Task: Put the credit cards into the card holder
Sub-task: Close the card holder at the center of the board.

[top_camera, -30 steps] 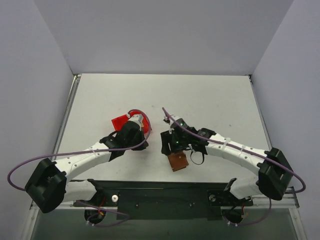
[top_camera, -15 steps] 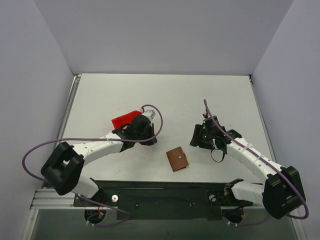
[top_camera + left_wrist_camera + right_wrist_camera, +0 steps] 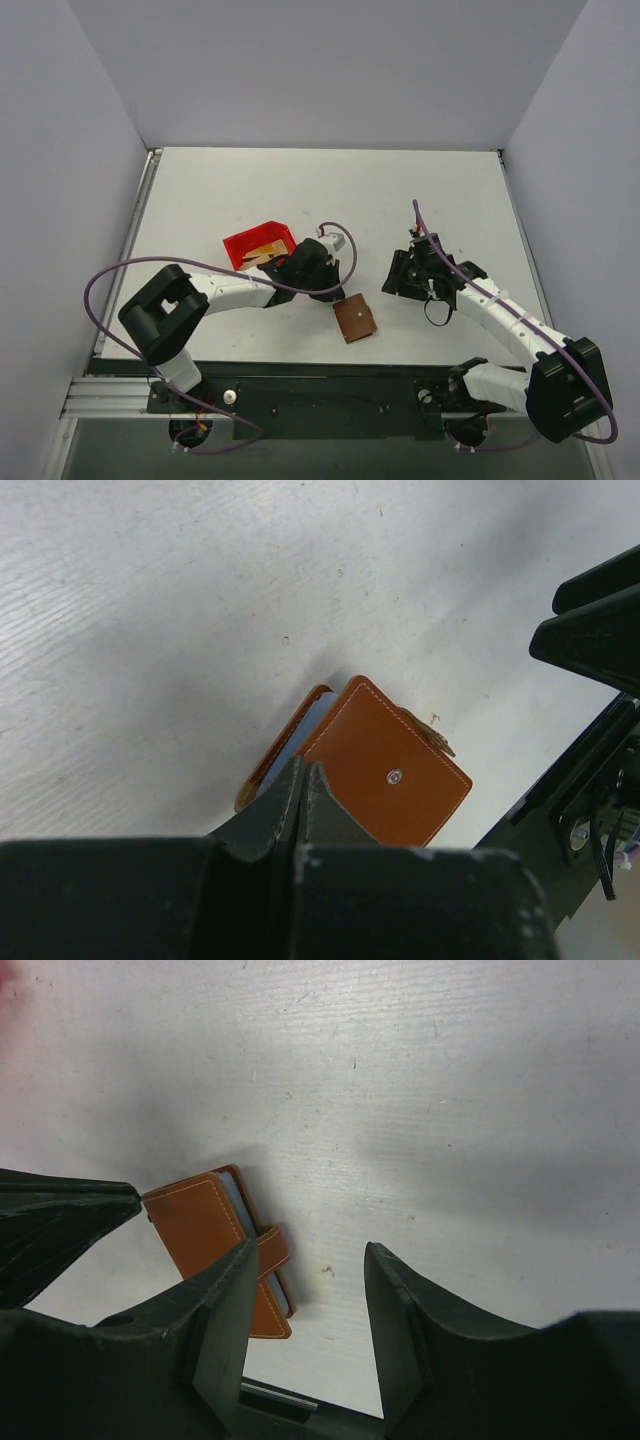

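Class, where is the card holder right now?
In the top view, the card holder lies just below centre, beside the left gripper, right of the red bin.

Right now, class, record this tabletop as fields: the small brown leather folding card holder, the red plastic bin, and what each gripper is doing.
Holder: brown leather folding card holder, snapped shut, flat on the white table
Bin: red plastic bin, left of the holder, thin tan cards inside
Left gripper: shut, empty, tips at the holder's edge; contact unclear
Right gripper: open, empty, apart from the holder
Cards inside holder: cannot tell while closed
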### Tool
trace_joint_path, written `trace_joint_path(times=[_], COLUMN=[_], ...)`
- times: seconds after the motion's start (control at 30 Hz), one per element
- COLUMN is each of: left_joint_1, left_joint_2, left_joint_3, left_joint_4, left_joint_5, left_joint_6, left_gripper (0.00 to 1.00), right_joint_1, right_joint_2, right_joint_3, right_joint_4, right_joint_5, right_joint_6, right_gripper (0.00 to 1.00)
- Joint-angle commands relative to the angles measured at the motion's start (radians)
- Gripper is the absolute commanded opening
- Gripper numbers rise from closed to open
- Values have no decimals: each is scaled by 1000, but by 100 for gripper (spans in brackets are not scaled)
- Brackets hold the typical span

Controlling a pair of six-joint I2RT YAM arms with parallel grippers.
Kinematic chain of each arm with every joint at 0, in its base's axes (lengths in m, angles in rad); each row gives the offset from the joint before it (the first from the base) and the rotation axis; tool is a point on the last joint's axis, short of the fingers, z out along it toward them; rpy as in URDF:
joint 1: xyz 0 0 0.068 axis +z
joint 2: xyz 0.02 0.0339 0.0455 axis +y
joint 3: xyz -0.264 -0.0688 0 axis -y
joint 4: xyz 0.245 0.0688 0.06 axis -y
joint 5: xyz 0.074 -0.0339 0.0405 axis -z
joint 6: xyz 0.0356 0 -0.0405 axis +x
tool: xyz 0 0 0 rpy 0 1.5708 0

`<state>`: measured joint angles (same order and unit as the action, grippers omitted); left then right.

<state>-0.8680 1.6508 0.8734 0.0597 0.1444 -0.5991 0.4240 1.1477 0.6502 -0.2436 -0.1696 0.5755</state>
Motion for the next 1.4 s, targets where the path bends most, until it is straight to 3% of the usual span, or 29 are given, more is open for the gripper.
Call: trace_joint_path(times=[0.0,0.6,1.03,1.37], left_joint_1=[-11,-32,-34,-54], left_joint_2=[50,185,-5,69], left_joint_3=[53,58,104,55], left_joint_4=[104,138,52,112], left_joint_5=[50,90,95,199], left_joint_6=[-19,-44,-7,-18], left_gripper=[0,0,0,0], right_joint_1=[-10,-27,-31,-34], right_joint_2=[3,30,0,-16], right_joint_3=[-3,3,-23,-30], right_joint_4=[-6,15,12,4], right_joint_5=[-10,-64,-59,-57], right_joint_6=[-5,-6,0,-2], right_gripper=[42,40,40,38])
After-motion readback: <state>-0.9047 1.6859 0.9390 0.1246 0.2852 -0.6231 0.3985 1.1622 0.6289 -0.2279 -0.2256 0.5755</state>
